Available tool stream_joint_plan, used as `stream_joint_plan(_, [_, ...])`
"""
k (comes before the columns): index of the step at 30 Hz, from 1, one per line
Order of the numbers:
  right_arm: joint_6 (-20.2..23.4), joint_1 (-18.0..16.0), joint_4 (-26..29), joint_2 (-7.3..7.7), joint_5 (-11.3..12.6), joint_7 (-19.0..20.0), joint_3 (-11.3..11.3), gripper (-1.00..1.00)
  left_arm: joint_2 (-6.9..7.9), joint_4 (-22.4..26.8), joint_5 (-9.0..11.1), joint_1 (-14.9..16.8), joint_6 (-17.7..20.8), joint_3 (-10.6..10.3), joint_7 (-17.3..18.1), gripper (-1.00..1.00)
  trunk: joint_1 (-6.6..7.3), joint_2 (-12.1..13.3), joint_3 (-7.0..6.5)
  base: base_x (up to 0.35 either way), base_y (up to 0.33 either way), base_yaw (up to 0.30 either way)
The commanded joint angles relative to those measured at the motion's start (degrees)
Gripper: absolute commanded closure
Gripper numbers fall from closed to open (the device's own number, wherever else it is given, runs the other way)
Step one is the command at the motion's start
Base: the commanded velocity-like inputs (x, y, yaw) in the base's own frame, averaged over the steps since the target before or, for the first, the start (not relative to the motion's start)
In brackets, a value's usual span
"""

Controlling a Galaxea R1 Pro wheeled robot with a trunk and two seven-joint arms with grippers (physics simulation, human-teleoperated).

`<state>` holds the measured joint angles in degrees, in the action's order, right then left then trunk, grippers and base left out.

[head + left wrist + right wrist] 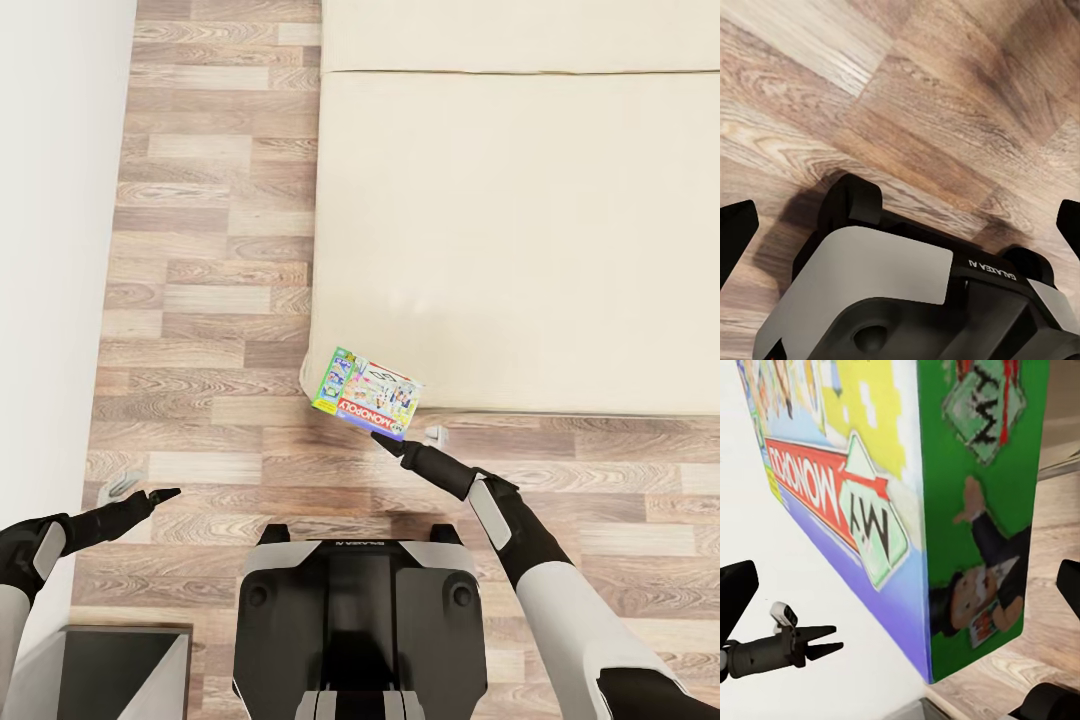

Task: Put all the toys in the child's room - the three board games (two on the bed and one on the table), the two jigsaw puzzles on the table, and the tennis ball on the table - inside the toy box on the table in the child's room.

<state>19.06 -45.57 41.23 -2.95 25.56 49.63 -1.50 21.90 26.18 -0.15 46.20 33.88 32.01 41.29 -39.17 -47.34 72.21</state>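
Observation:
A colourful MONOPOLY board game box sits at the near left corner of the beige bed, tilted, its lower edge past the mattress front. My right gripper is right at that lower edge, fingers spread and open. In the right wrist view the box stands very close ahead, with a green side face and a purple edge, and my fingertips are wide apart to either side. My left gripper hangs open over the wood floor near the wall, empty; it also appears small to the lower left of the box.
A white wall runs along the left, leaving a strip of plank floor between it and the bed. My dark base is below, also seen from the left wrist. A dark-topped cabinet corner is at the lower left.

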Motion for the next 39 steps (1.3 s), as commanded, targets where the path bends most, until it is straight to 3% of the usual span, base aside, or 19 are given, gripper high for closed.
stream_joint_plan(1, [0.54, 0.0, -0.01, -0.04, 0.38, 0.19, -0.16, -1.0, -0.02, 0.01, -0.02, 0.03, 0.48, 0.32, 0.19, -1.0, -0.01, -0.04, 0.02, 0.0, 0.0, 0.0])
stream_joint_plan(39, [0.61, -1.01, -0.03, 0.04, 0.77, 0.29, -0.54, -1.0, -0.1, 0.01, -0.02, 0.03, 0.48, 0.25, 0.19, -1.0, -0.01, -0.04, 0.02, 0.0, 0.0, 0.0])
